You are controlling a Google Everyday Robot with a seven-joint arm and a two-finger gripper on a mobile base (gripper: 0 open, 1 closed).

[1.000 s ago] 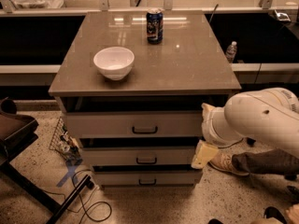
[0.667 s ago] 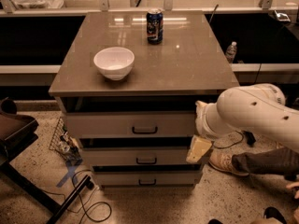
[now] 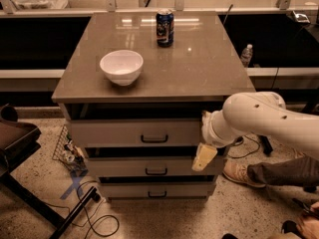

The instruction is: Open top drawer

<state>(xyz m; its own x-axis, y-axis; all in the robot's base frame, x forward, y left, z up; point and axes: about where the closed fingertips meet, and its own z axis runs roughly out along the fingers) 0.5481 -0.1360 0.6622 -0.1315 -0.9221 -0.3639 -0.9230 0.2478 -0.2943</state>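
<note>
The top drawer [image 3: 114,132] is the tallest pale-grey front under the brown countertop [image 3: 199,68], with a small dark bar handle [image 3: 154,139] at its centre. A dark gap shows above its front. Two shorter drawers [image 3: 119,167] sit below it. My gripper [image 3: 204,157] hangs at the end of the white arm [image 3: 259,118], which comes in from the right. It is in front of the right end of the middle drawer, below and to the right of the top drawer's handle, and not touching it.
A white bowl [image 3: 121,66] and a blue soda can [image 3: 165,28] stand on the countertop. A water bottle [image 3: 246,55] stands on the ledge to the right. A person's shoe [image 3: 239,172] and leg lie on the floor to the right. A dark stand [image 3: 20,143] and cables [image 3: 94,218] are on the left.
My arm has swung left towards the cabinet front, and the gripper has moved left and slightly down. The drawers, bowl and can have not moved.
</note>
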